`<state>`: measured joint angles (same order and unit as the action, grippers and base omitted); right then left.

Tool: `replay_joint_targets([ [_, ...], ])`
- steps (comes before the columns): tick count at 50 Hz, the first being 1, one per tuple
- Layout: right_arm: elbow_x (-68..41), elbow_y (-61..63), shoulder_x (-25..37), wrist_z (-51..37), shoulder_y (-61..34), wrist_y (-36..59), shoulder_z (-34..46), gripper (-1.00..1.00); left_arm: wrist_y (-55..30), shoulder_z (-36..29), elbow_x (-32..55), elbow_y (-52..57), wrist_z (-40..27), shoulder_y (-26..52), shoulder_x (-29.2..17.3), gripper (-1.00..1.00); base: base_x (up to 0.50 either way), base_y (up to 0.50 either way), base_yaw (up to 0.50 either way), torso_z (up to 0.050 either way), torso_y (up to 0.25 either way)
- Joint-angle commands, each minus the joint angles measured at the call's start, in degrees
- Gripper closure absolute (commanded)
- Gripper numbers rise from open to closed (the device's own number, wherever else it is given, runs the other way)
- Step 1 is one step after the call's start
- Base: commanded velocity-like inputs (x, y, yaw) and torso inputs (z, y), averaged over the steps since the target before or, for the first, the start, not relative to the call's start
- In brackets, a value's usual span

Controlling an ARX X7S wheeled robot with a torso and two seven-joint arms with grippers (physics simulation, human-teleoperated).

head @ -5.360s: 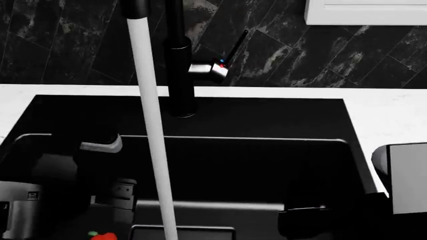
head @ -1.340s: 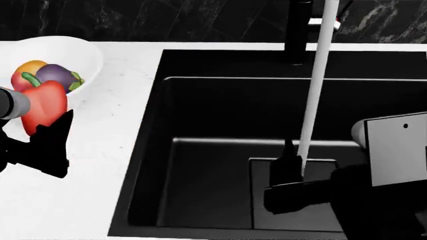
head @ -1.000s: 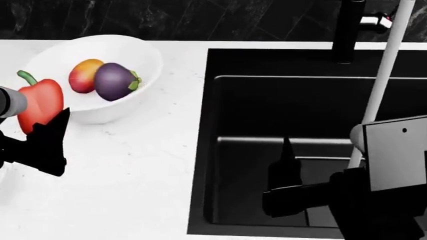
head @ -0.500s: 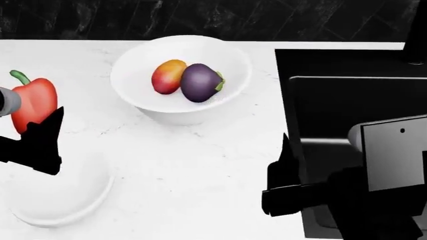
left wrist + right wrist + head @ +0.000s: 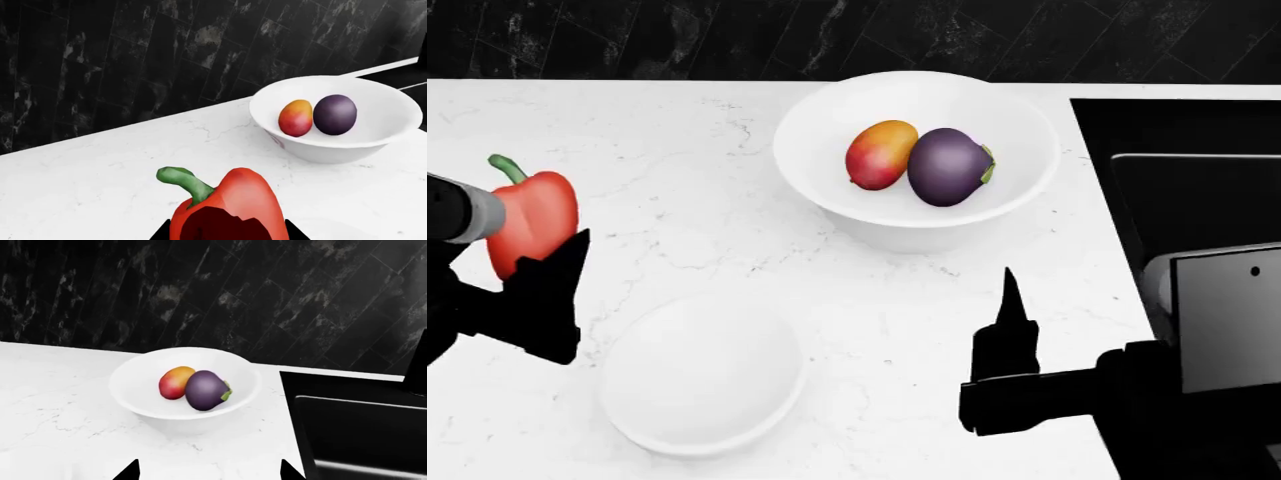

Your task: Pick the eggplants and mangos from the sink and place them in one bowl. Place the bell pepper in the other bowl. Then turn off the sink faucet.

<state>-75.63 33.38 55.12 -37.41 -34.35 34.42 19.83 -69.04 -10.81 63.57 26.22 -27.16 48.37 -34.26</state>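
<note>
1. The left gripper (image 5: 541,275) is clenched on the bell pepper (image 5: 534,217), held above the white counter (image 5: 694,180) with its green stem up.
2. The right gripper (image 5: 208,471) hangs with its fingers spread and nothing between them, over the counter beside the sink (image 5: 1188,190).
3. An empty white bowl (image 5: 701,372) sits just beside the pepper.
4. The far bowl (image 5: 918,155) holds a mango (image 5: 881,154) and an eggplant (image 5: 949,167), touching each other.
</note>
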Motion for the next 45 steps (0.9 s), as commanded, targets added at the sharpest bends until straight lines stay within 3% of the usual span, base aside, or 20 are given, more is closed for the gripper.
replay_joint_targets([
  [1,-0.1,0.2,-0.2,-0.1,2.0,-1.6,-1.7,-1.0,-1.2,-0.1,6.5,-2.7,0.7,2.5,4.7,1.0,0.0,0.0,0.0,0.0,0.0],
  [3,0.5,0.3,-0.3,0.1,2.5,-2.7,-2.3,-1.0,-2.8,-0.2,10.4,-3.5,0.2,4.3,7.1,1.0,0.0,0.0,0.0,0.0,0.0],
  [7,-0.3,0.3,-0.6,-0.1,0.6,-1.4,-1.8,-1.0,-3.6,-5.0,8.3,-6.4,1.7,7.2,10.4,1.0,0.0,0.0,0.0,0.0,0.0],
  [15,-0.1,0.3,-0.6,0.2,2.1,-2.3,-2.0,-1.0,-5.3,-6.9,9.3,-12.6,-0.9,7.4,14.3,1.0,0.0,0.0,0.0,0.0,0.0],
  [20,0.1,-0.1,-1.1,0.5,2.1,-2.3,-1.7,-1.0,-6.4,-6.8,10.8,-14.1,-2.8,7.3,14.9,1.0,0.0,0.0,0.0,0.0,0.0],
  [45,0.8,-0.4,-1.3,0.5,4.2,-4.2,-2.5,-1.0,-1.9,-10.3,5.4,-18.0,0.4,4.7,14.2,1.0,0.0,0.0,0.0,0.0,0.0],
])
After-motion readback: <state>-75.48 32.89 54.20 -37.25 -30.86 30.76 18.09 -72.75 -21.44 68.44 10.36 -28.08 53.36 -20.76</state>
